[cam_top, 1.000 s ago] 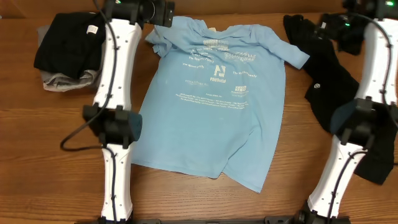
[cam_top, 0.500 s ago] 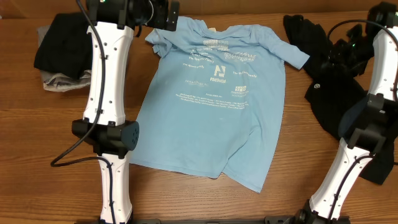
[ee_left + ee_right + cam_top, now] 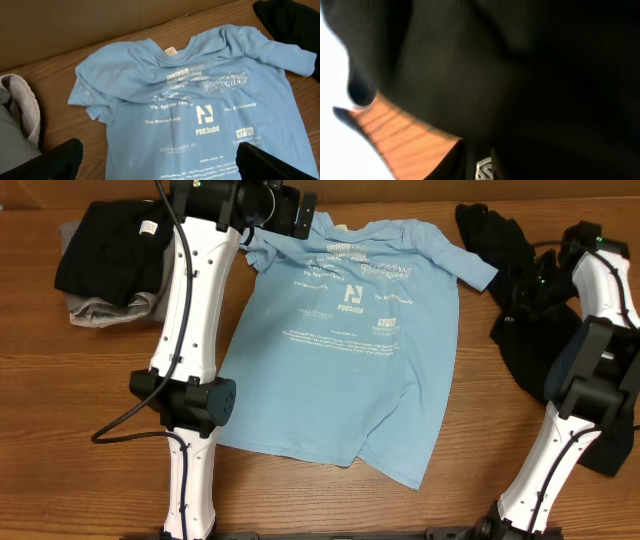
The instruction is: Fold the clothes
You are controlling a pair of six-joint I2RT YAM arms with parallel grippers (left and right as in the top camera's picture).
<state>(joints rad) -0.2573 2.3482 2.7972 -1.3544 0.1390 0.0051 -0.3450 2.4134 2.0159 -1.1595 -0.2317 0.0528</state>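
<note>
One light blue T-shirt lies spread flat, print up, at the centre of the bench, with no fold made in it. The left end effector hangs over its upper left sleeve, fingers wide and empty. The right end effector is among the loose black garment at the right; I cannot tell its grip. The black piece on a grey one, upper left, looks folded. Most of the folding seems left.

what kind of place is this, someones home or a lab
Likely a robot lab bench, not a home: a left arm and right arm at a wooden table, a T-shirt spread flat, cardboard behind.
</note>
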